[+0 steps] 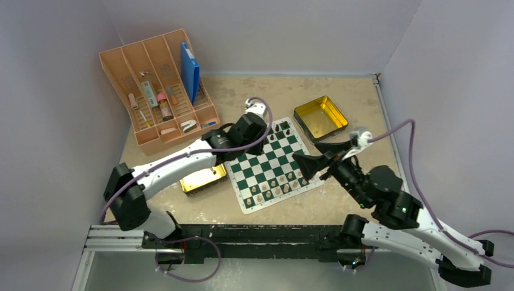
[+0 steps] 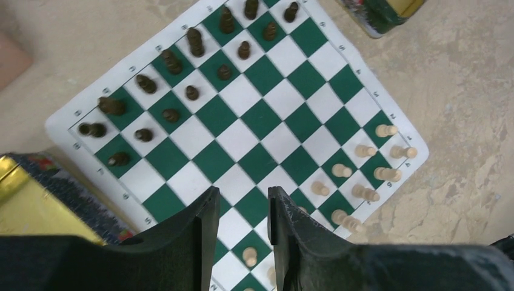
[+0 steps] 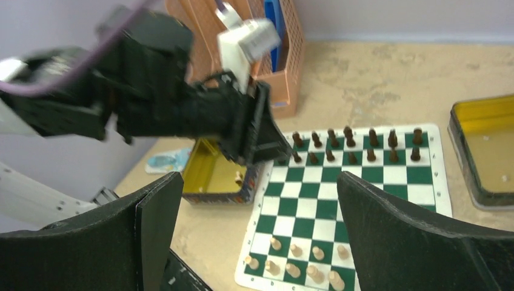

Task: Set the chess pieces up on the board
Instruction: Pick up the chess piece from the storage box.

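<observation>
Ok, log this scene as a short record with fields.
board: green and white mat, mid-table
light pieces: standing on the near two rows
dark pieces: standing on the far two rows
left gripper: slightly open, empty, above the board
right gripper: wide open, empty, at the board's right edge
left tin: gold, beside the board
right tin: gold, off the far right corner

Robot lab cell, plain white walls (image 1: 273, 30), beige tabletop (image 1: 242, 91), aluminium mounting rail (image 1: 115, 237)
</observation>
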### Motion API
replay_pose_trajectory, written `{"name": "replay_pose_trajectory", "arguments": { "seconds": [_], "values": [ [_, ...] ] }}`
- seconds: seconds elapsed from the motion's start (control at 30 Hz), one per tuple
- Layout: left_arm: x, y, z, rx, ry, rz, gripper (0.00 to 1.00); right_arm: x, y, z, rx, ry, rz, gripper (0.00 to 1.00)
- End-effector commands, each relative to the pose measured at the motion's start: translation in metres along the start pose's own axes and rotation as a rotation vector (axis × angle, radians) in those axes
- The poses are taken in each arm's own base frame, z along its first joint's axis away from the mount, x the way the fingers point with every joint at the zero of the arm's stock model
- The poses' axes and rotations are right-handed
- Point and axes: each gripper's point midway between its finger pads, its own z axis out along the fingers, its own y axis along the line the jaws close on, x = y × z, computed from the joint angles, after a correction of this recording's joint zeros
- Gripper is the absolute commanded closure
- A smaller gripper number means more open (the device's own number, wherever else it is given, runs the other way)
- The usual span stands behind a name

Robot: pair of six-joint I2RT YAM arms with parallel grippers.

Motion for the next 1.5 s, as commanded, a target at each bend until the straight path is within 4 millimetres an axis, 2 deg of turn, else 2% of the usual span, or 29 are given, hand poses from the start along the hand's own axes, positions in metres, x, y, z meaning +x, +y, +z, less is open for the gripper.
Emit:
{"name": "replay_pose_trajectory", "arguments": {
  "seconds": [0.0,0.17,0.27,0.43,0.7,0.87,0.97,1.13,1.33,1.47],
  "values": [
    [0.002,0.042,-0.026,-0.028,0.005,-0.092,0.66,0.024,0.006,0.017,-0.001,0.058,0.029,0.01],
    [0.010,0.093,-0.043,-0.013,-0.019,-0.213,0.66,0.069,-0.020,0.037,0.169,0.189,-0.012,0.01],
    [0.024,0.121,-0.052,-0.066,-0.019,-0.254,0.67,0.087,-0.022,0.048,0.177,0.217,-0.030,0.01],
    [0.054,0.170,-0.049,-0.249,0.030,-0.390,0.64,0.094,-0.023,0.061,0.214,0.222,-0.029,0.01],
    [0.090,0.213,-0.025,-0.525,0.111,-0.726,0.68,0.112,-0.005,0.066,0.101,0.257,-0.007,0.01],
    [0.081,0.217,-0.016,-0.564,0.183,-0.768,0.68,0.115,-0.008,0.067,0.119,0.245,0.025,0.04],
    [0.088,0.220,-0.020,-0.622,0.270,-0.786,0.68,0.100,-0.011,0.065,0.189,0.238,0.073,0.04],
    [0.091,0.208,-0.008,-0.562,0.325,-0.803,0.66,0.084,-0.003,0.065,0.211,0.279,0.083,0.04],
    [0.111,0.202,0.001,-0.535,0.372,-0.848,0.65,0.089,-0.003,0.071,0.227,0.306,0.059,0.04],
    [0.120,0.199,0.009,-0.503,0.399,-0.835,0.66,0.090,0.006,0.077,0.193,0.315,0.060,0.04]
  ]
}}
